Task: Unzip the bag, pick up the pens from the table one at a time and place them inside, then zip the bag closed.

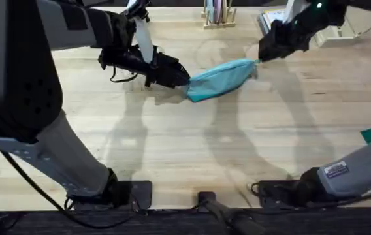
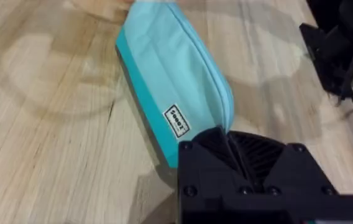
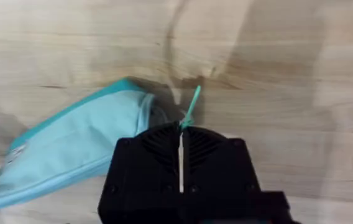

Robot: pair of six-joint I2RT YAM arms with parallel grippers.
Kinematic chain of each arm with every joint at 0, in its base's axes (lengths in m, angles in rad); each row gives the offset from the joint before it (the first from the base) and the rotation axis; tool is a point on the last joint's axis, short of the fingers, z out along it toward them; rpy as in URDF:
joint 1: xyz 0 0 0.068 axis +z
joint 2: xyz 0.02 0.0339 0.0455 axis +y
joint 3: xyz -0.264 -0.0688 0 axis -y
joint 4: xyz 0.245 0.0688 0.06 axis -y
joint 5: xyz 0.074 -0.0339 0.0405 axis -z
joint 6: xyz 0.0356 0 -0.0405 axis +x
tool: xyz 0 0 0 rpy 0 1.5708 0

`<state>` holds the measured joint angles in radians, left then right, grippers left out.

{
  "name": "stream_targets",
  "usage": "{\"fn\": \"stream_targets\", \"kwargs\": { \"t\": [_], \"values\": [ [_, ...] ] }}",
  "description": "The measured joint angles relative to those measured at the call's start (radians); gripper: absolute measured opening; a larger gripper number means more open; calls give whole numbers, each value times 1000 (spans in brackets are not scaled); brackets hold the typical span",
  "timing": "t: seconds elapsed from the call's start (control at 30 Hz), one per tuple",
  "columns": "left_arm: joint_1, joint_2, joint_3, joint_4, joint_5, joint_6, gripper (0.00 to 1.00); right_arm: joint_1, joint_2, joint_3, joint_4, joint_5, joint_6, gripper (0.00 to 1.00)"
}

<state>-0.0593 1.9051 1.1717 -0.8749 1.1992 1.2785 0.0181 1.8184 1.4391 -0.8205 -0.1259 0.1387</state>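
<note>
Table [image 1: 172, 150]: light wood butcher-block top, plank seams visible; carries the bag toward its far middle, with a small rack of upright items [image 1: 217, 14] at the far edge and papers at the far right corner. Bag [image 1: 221, 78]: light teal fabric pouch, elongated, stretched between the two grippers and apparently lifted a little off the wood at its ends, judging by the shadow beneath it; a small white label shows on its side in the left wrist view. The zipper seam along its top reads as closed over the length that shows, so the bag looks zipped; whether this is the shut state before opening or the final closure cannot be told. Left gripper [image 1: 184, 78]: black fingers pressed together on the bag's near-left end, pinching the fabric. Right gripper [image 1: 262, 57]: fingers pressed together at the bag's opposite end, clamped on the slim teal pull [image 3: 191, 107], which sticks out past the fingertips. Pens: none can be picked out on the table, so either they lie inside the bag or out of sight; if inside, little is left beyond releasing the bag.
</note>
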Motion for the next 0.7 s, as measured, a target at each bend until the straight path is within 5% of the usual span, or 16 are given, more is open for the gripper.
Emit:
{"fn": "stream_targets", "kwargs": {
  "t": [0.43, 0.47, 0.67, 0.7],
  "values": [
    [18, 0, 0, -11, 9, 0, 42, -30, 70, 0, -15, 26, 51, 55],
    [18, 0, 0, -11, 9, 0, 42, -30, 58, 0, -17, 32, 53, 117],
    [18, 0, 0, -8, 9, 0, 42, -35, -66, 0, -47, 89, 43, 919],
    [18, 0, 0, -8, 9, 0, 42, -33, -89, 0, -50, 93, 37, 975]
  ]
}}
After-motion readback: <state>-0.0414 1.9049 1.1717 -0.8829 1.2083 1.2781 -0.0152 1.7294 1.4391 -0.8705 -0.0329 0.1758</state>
